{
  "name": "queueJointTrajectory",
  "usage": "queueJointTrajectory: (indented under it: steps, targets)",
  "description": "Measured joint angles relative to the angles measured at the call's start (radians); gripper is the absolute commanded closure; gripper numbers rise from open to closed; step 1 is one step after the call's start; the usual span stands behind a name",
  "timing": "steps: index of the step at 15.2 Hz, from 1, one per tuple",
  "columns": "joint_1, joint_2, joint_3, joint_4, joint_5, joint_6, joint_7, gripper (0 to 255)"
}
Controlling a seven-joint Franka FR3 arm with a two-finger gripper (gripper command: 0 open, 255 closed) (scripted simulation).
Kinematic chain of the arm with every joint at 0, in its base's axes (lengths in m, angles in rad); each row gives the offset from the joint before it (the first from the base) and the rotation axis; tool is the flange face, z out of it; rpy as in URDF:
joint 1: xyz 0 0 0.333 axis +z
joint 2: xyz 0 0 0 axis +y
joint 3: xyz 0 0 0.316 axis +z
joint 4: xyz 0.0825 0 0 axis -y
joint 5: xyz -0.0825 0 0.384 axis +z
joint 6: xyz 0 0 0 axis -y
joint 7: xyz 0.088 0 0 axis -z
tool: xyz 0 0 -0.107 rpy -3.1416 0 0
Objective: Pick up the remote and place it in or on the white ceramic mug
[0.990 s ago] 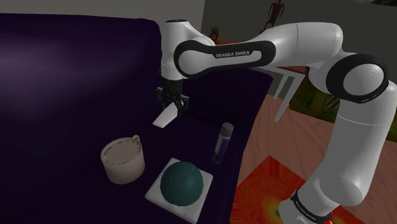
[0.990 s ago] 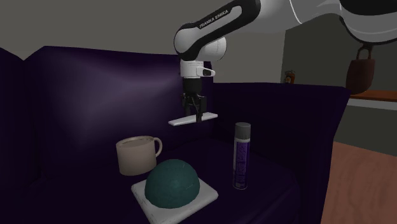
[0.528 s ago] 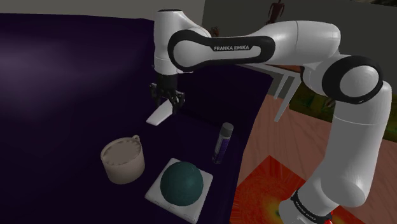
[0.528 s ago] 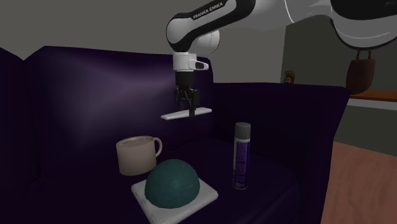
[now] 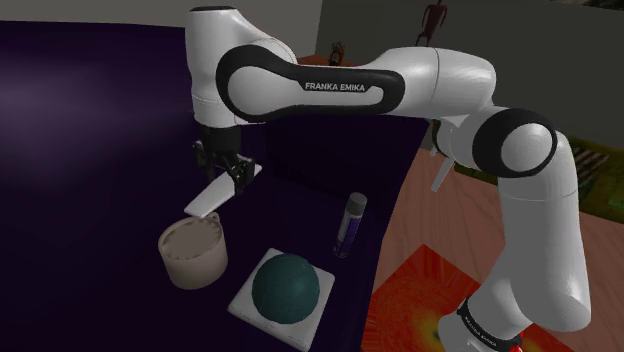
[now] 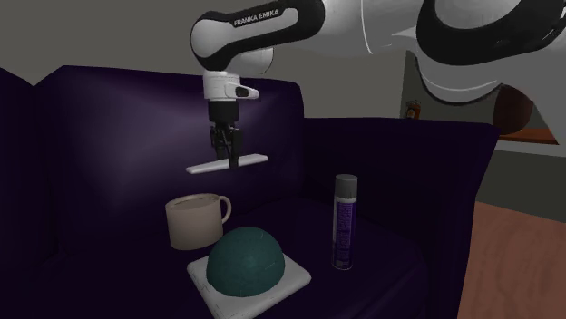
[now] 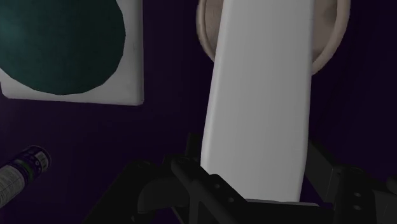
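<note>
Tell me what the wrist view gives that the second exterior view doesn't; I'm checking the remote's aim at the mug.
Wrist view: from above, the remote overlaps the mug's open mouth. Second exterior view: from the side, a clear gap between the remote and the mug below it, plus the arm. Both: the tool shut on the remote, the dome on its slab, the can.

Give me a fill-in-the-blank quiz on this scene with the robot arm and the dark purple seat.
The flat white remote, clasped in the black jaws, hangs over the beige ____.
The grey-capped purple spray can stands ____.
The dark teal dome rests on a square slab coloured ____.
Missing: mug; upright; white.
</note>
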Motion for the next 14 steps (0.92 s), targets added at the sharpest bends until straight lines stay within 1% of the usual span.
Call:
queueJointTrajectory:
  steps: [2,3,4,5,6,9,14]
  targets:
    - [0.075,0.087,-0.011,0.136,-0.033,-0.051,0.026,255]
    - [0.126,0.139,-0.019,0.230,-0.051,-0.091,0.040,255]
    - [0.189,0.211,-0.032,0.359,-0.074,-0.141,0.046,255]
    - [0.203,0.225,-0.034,0.378,-0.077,-0.148,0.052,255]
    - [0.208,0.230,-0.034,0.379,-0.078,-0.144,0.057,255]
    - [0.184,0.202,-0.027,0.290,-0.072,-0.090,0.071,255]
    - [0.154,0.184,-0.022,0.187,-0.068,-0.010,0.083,255]
